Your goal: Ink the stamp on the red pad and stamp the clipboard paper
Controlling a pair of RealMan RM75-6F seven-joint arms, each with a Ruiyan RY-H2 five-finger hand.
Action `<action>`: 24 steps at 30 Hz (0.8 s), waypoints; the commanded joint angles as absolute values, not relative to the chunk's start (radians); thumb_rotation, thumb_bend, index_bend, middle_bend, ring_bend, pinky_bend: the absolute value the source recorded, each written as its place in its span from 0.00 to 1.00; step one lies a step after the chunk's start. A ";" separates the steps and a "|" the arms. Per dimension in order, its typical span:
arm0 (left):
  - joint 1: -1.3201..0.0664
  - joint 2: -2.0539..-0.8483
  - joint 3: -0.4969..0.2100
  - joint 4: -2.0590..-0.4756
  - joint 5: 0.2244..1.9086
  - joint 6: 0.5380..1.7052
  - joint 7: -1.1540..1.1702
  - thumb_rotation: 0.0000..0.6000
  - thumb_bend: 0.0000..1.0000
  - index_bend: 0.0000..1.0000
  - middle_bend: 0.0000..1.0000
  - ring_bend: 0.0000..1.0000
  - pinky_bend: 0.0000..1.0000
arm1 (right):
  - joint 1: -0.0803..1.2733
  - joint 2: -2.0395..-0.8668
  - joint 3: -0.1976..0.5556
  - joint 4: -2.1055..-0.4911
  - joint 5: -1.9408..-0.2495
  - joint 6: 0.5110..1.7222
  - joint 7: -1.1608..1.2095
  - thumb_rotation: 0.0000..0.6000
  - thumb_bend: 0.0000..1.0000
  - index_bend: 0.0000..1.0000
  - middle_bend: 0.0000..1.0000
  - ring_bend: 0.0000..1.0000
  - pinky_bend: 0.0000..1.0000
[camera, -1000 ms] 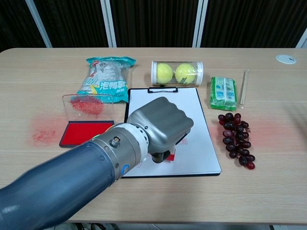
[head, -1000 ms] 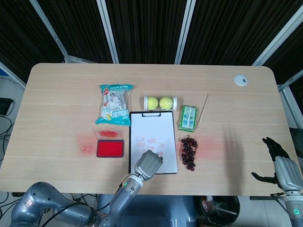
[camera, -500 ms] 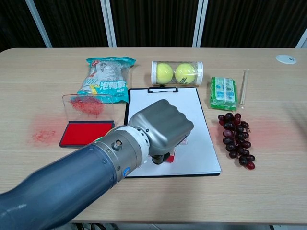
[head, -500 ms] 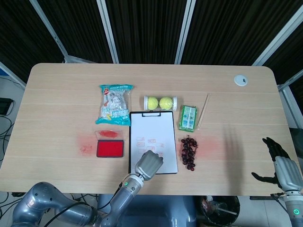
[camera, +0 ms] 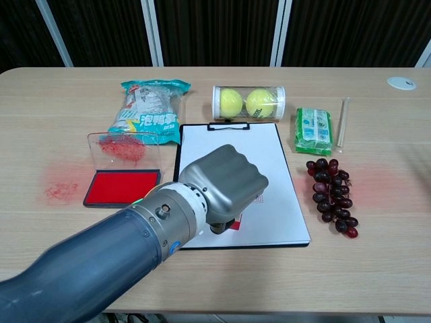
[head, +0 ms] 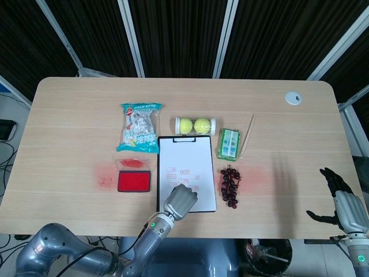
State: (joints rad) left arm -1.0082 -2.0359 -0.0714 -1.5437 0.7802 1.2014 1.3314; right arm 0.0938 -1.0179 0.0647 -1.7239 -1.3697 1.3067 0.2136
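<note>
- Grey metal fills the near edge of the head view: the left hand (head: 181, 200) sits fisted over the lower part of the clipboard (head: 187, 173), covering whatever it holds.
- Small red marks show on the paper (head: 187, 154) just above that hand.
- The red pad (head: 134, 181) lies just left of the clipboard with its clear lid (head: 133, 164) tipped up behind it.
- Far off at the table's right edge, the right hand (head: 340, 202) hangs with fingers apart and nothing in it.
- A snack bag (head: 140, 127), a tube of tennis balls (head: 195, 125), a green packet (head: 228, 143) and a bunch of grapes (head: 230, 185) ring the clipboard.

- Now the chest view: the left hand (camera: 225, 185) is curled tight, and a red stamp (camera: 219, 228) pokes out beneath it.
- The stamp's base meets the paper (camera: 269, 161) near the clipboard's (camera: 239, 137) bottom edge, with the dark thumb right beside it.
- The red pad (camera: 122, 186) sits open to the left, apart from the hand.
- Grapes (camera: 332, 194) lie to the right of the board.
- The right hand does not appear here.
</note>
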 commanded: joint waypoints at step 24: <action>-0.986 -2.046 -0.046 -1.518 0.798 1.184 1.322 1.00 0.44 0.71 0.75 0.93 1.00 | 0.092 -1.014 0.063 -1.728 -1.370 1.306 0.222 1.00 0.17 0.00 0.00 0.00 0.14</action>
